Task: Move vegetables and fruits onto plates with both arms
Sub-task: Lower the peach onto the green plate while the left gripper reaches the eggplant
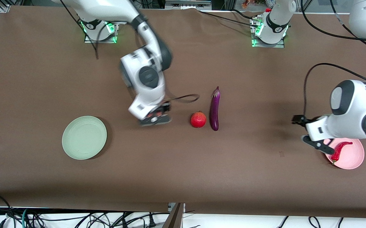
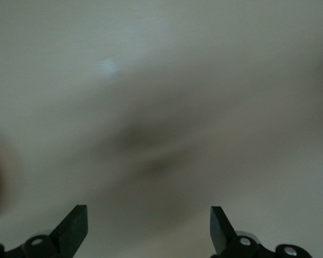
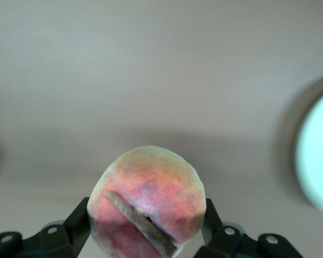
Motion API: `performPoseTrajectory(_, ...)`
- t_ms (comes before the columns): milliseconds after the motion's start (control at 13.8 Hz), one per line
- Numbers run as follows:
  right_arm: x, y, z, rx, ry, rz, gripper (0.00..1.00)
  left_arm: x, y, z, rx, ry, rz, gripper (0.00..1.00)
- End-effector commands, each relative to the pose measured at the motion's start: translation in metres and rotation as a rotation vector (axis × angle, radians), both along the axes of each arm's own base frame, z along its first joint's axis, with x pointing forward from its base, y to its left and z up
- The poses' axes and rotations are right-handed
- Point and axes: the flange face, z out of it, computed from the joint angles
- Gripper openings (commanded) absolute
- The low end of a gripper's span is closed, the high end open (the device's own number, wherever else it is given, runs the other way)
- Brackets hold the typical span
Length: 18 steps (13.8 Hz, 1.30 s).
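Note:
My right gripper (image 1: pixel 155 117) is shut on the fuzzy orange-pink peach (image 3: pixel 148 196) and holds it above the table, between the green plate (image 1: pixel 84 137) and the red pomegranate-like fruit (image 1: pixel 198 119). The purple eggplant (image 1: pixel 215 109) lies beside that fruit, toward the left arm's end. The red chili (image 1: pixel 339 151) lies on the pink plate (image 1: pixel 352 158). My left gripper (image 1: pixel 316 144) is open and empty over the table near the pink plate; its view shows only blurred table between the fingers (image 2: pixel 75 226). The green plate's edge shows in the right wrist view (image 3: pixel 317 161).
Brown cloth covers the table. A black cable loop (image 1: pixel 186 98) hangs from the right arm near the pomegranate-like fruit. The arm bases (image 1: pixel 100 30) stand along the table's edge farthest from the front camera.

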Motion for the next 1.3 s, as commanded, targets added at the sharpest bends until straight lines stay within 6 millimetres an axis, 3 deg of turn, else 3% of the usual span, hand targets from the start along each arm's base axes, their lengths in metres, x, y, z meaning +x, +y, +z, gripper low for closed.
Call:
performPoseTrajectory(0,0.046,-0.108,-0.008,-0.001,0.035,0.065,0.27,-0.016,-0.068,-0.002,-0.033,0.044,0.157,1.00)
performPoseTrajectory(145,0.082,-0.217,-0.024,0.010,0.022,0.094,0.27,-0.031,-0.153,-0.008,0.016,0.035,0.265,1.00)
performPoseTrajectory(217,0.091,-0.252,-0.038,0.011,0.015,0.130,0.27,-0.042,-0.198,-0.016,0.047,0.025,0.321,1.00)
performPoseTrajectory(362,0.097,-0.292,-0.059,0.012,0.016,0.133,0.27,-0.061,-0.261,-0.036,0.110,-0.015,0.378,1.00)
performPoseTrajectory(580,0.096,-0.321,-0.086,0.012,0.045,0.096,0.27,-0.094,-0.329,-0.085,0.217,-0.090,0.382,1.00)
performPoseTrajectory(652,0.092,-0.325,-0.095,0.015,0.059,0.088,0.27,-0.106,-0.343,-0.097,0.254,-0.116,0.375,1.00)
performPoseTrajectory(797,0.088,-0.327,-0.102,0.016,0.072,0.083,0.29,-0.124,-0.344,-0.108,0.294,-0.111,0.348,1.00)
performPoseTrajectory(870,0.087,-0.328,-0.109,0.015,0.083,0.084,0.41,-0.130,-0.340,-0.106,0.303,-0.114,0.302,1.00)
performPoseTrajectory(942,0.087,-0.327,-0.112,0.017,0.081,0.080,0.67,-0.135,-0.339,-0.112,0.307,-0.118,0.245,1.00)
performPoseTrajectory(1014,0.088,-0.326,-0.109,0.031,0.073,0.071,1.00,-0.137,-0.340,-0.119,0.313,-0.127,0.218,1.00)
performPoseTrajectory(1159,0.092,-0.318,-0.087,0.040,0.060,0.078,1.00,-0.141,-0.343,-0.130,0.317,-0.127,0.198,1.00)
performPoseTrajectory(1232,0.095,-0.311,-0.065,0.046,0.051,0.082,1.00,-0.142,-0.341,-0.137,0.319,-0.116,0.197,1.00)
